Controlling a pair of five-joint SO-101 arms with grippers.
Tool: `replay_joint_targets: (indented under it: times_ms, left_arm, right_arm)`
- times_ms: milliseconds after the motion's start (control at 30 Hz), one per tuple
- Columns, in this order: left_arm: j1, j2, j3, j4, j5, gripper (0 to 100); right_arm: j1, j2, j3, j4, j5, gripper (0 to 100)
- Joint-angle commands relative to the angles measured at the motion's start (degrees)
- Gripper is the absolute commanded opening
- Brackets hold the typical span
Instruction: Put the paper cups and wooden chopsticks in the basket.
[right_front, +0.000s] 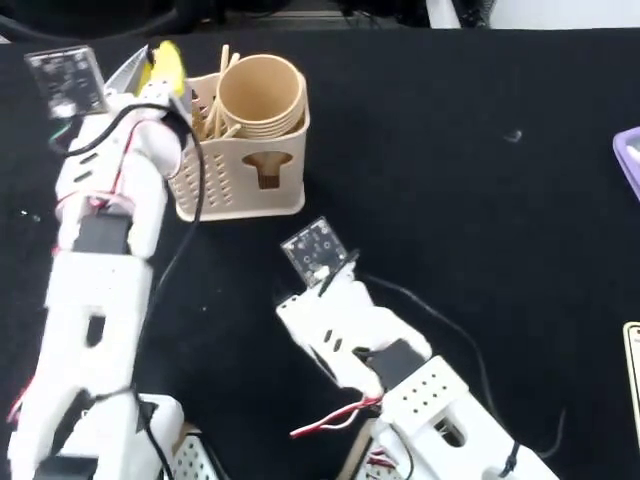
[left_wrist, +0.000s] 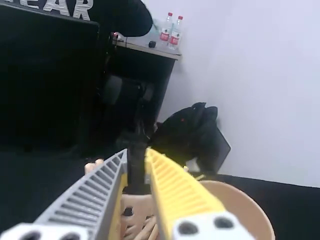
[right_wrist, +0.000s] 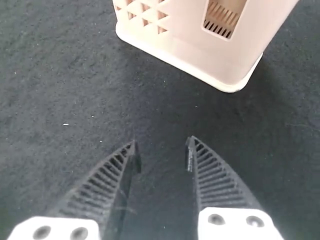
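Jaws of left gripper (left_wrist: 136, 152) narrowly parted, apparently empty, close by the rim of basket (right_front: 250, 190), which holds paper cups (right_front: 260, 95) and wooden chopsticks (right_front: 222, 62); jaws of right gripper (right_wrist: 161, 145) partly open, empty, over black cloth (right_front: 480, 200); risk: the left arm snags the chopstick tips and tips the basket; white wall (left_wrist: 270, 75) and bottles (left_wrist: 171, 29) behind.
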Motion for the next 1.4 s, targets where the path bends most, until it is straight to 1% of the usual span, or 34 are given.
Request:
replay_joint_targets:
  times_ms: [0, 67, 133, 167, 233, 300, 367, 467, 533, 633, 700, 800, 967, 1067, 1200, 1367]
  left_arm:
    - [-1.2, -13.4, -2.2, 18.4, -4.7, 3]
    - [-1.2, -19.7, -1.2, 30.5, -10.3, 3]
    - [-1.3, -25.6, 1.3, 38.9, -14.6, 3]
    - [-2.0, -28.5, 2.8, 41.3, -16.0, 3]
    - [-5.7, -33.4, 6.0, 44.3, -16.7, 3]
    - [-8.6, -37.0, 9.1, 46.8, -17.1, 3]
    - [-10.9, -39.6, 12.9, 48.4, -17.3, 3]
    - [-11.5, -42.5, 18.0, 51.6, -20.8, 3]
    - [-11.6, -44.4, 21.1, 53.8, -23.7, 3]
    - [-11.7, -47.6, 26.0, 55.9, -27.1, 4]
    - [-11.6, -50.4, 29.8, 56.2, -27.2, 4]
    - [-11.6, -55.7, 35.1, 56.2, -27.2, 4]
    - [-11.6, -66.0, 43.1, 56.7, -27.2, 4]
    - [-11.4, -64.6, 46.5, 58.4, -27.2, 4]
    - [-11.7, -65.1, 48.5, 60.9, -27.2, 4]
    - [-12.0, -65.1, 52.2, 61.0, -27.3, 4]
  right_arm:
    - [1.4, -1.3, -0.2, -1.1, 0.4, 15.8]
    - [3.5, -1.5, -0.7, -0.1, 0.4, 13.7]
    - [6.7, -1.5, -2.6, 1.4, 0.4, 6.0]
    - [8.3, -1.5, -3.7, 2.1, 0.4, 1.3]
    - [10.8, -1.6, -5.6, 4.0, 0.1, 2.5]
    - [13.5, -1.7, -7.9, 5.6, -1.4, 1.1]
    - [16.0, -1.7, -10.8, 7.5, -3.2, 1.2]
    - [19.0, -1.7, -15.5, 11.3, -4.4, 1.2]
    - [20.5, -1.7, -18.5, 15.8, -4.4, 1.1]
    - [23.6, -2.9, -21.2, 25.3, -4.4, 1.1]
    - [25.8, -6.3, -21.8, 30.6, -4.4, 1.1]
    - [29.4, -15.1, -20.5, 35.2, -4.3, 1.1]
    - [29.3, -35.6, -10.5, 36.2, -4.0, 1.3]
    - [28.8, -46.7, -4.2, 39.3, -4.0, 1.5]
    - [28.5, -44.1, -1.2, 39.6, -2.3, 1.5]
    - [28.9, -43.7, 6.1, 38.1, -2.0, 1.5]
